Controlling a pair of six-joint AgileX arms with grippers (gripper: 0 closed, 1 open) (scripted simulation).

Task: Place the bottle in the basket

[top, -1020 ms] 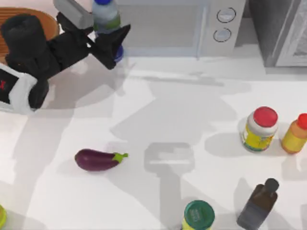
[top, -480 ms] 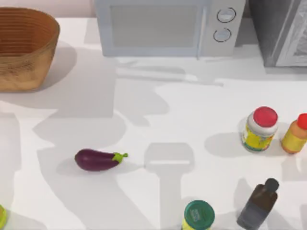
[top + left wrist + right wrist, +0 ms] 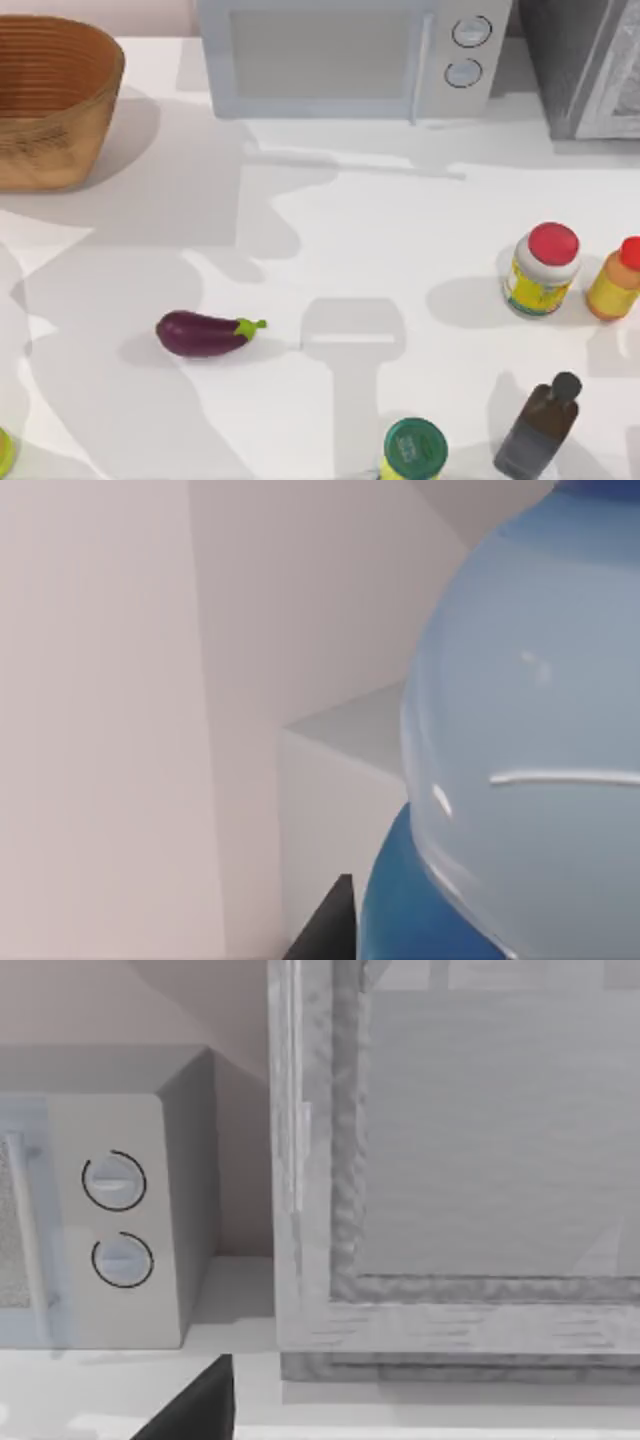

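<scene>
My left gripper's wrist view close against the bottle [image 3: 530,740], a dark finger [image 3: 325,925] tip beside it, I cannot tell its grip, basket [image 3: 50,100] at table's far left, beside the microwave [image 3: 350,55].

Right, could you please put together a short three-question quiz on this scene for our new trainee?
1. True or false: the eggplant lies inside the basket.
2. Which thing stands nearest the red-lidded yellow jar? A) the orange bottle B) the eggplant C) the basket
3. Which thing of the task sits close in front of the left wrist camera?

Key: 1 false, it lies on the table, well apart from the basket. 2 A. 3 the blue-capped bottle.
</scene>
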